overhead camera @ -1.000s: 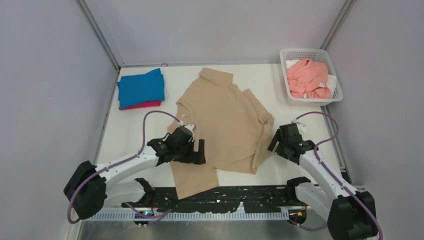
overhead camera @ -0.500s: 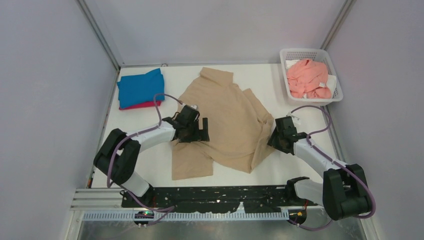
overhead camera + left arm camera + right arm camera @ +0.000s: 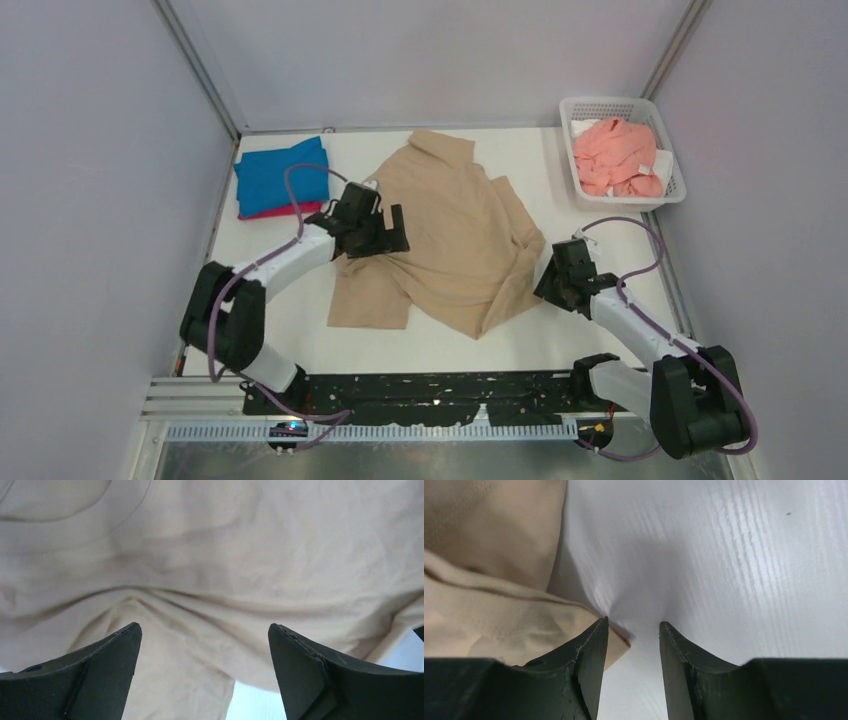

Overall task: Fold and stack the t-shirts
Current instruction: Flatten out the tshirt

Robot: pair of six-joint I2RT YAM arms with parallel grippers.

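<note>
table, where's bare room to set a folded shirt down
Bare: the near strip of table between the tan shirt and the near edge, and the gap between that shirt and the basket. Crowded: far left by the blue stack.

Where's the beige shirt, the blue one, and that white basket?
tan t-shirt (image 3: 455,240), top view, on the middle of its spread body.
blue t-shirt (image 3: 282,175), top view, on the middle of the folded top.
white basket (image 3: 630,202), top view, on its near rim.
</note>
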